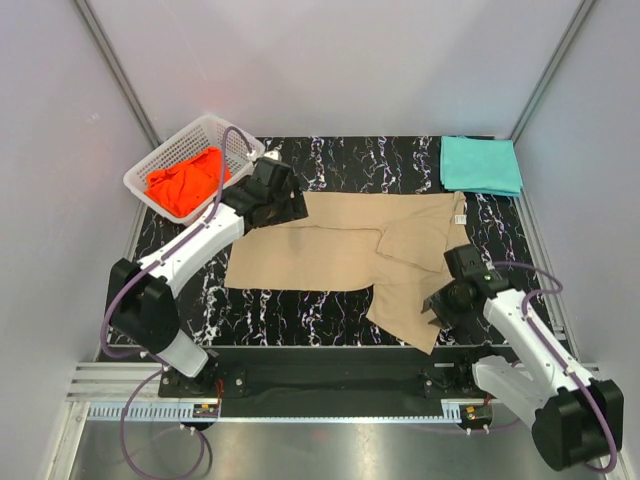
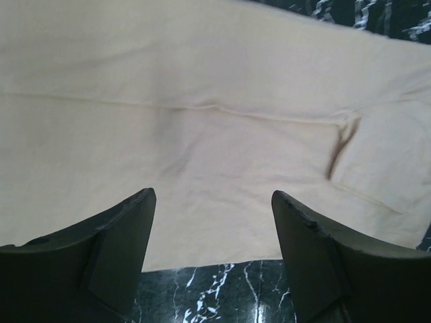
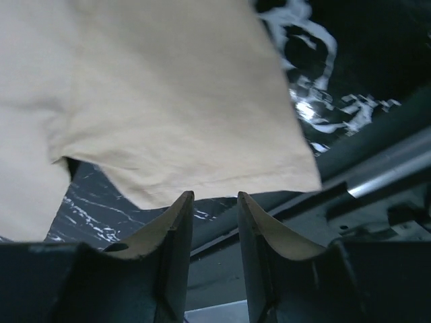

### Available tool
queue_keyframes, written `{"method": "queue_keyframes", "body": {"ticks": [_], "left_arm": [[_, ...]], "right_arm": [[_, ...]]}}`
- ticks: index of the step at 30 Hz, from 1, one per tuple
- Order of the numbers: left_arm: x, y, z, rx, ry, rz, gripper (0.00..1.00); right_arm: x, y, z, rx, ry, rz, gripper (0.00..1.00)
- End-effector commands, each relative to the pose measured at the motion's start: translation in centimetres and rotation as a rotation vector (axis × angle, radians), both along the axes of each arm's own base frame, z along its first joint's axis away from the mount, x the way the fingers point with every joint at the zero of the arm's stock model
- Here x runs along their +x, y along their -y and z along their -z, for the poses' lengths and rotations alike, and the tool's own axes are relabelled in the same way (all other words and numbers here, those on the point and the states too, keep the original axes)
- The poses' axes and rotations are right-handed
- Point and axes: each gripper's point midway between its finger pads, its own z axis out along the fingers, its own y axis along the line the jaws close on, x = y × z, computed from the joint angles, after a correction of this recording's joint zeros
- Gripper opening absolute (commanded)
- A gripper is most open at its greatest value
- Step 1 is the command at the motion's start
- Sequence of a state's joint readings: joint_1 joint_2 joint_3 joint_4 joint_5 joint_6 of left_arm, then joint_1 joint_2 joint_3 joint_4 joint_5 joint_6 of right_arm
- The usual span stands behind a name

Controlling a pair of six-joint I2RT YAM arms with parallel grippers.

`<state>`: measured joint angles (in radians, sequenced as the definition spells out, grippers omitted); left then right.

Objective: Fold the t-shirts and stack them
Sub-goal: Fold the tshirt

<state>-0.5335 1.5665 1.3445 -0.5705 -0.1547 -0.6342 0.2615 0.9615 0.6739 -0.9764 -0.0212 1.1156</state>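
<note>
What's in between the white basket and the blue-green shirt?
Mostly bare black table up to the blue-green shirt, seen in the top view. The left gripper sits right beside the white basket.

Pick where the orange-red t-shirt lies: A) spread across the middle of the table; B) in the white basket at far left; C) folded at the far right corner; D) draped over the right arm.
B: the orange-red t-shirt sits bunched inside the white basket; the teal t-shirt holds the far right corner, the tan t-shirt is spread mid-table.
</note>
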Motion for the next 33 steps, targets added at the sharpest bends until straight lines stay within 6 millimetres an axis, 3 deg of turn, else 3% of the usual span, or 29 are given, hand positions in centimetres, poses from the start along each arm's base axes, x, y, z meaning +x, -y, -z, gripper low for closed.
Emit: {"method": "queue_keyframes", "body": {"ticks": [1, 4, 6, 10, 15, 23, 29, 33], "left_arm": [[-0.7, -1.6, -0.3, -0.020, -0.008, -0.060, 0.76], [-1.4, -2.9, -1.0, -0.019, -0.003, -0.082, 0.76], [-1.8, -3.7, -1.4, -0.016, 0.004, -0.107, 0.76], [-2.5, -6.3, -0.5, 0.019, -0.047, -0.218, 0.76], [-3.1, -8.1, 0.0, 0.032, -0.078, -0.263, 0.75], [-3.7, -10.6, -0.1, 0.040, -0.089, -0.398, 0.75], [-4.6, -10.9, 0.3, 0.023, -0.146, -0.471, 0.75], [-5.8, -12.0, 1.7, 0.026, -0.171, -0.549, 0.75]], "right_arm": [[-1.6, 0.3, 0.5, 0.047, -0.048, 0.231, 0.39], [-1.8, 2.3, 1.3, -0.062, -0.055, 0.288, 0.40], [-2.2, 1.8, 2.4, -0.046, -0.107, 0.291, 0.40], [-4.8, 0.9, 4.8, -0.002, -0.210, 0.355, 0.39], [-5.3, 1.1, 4.5, 0.037, -0.169, 0.430, 0.37], [-6.1, 0.9, 5.6, -0.017, -0.263, 0.402, 0.39], [-6.0, 1.0, 6.1, -0.035, -0.277, 0.431, 0.43], [-5.1, 1.2, 6.0, -0.059, -0.244, 0.418, 0.42]]}}
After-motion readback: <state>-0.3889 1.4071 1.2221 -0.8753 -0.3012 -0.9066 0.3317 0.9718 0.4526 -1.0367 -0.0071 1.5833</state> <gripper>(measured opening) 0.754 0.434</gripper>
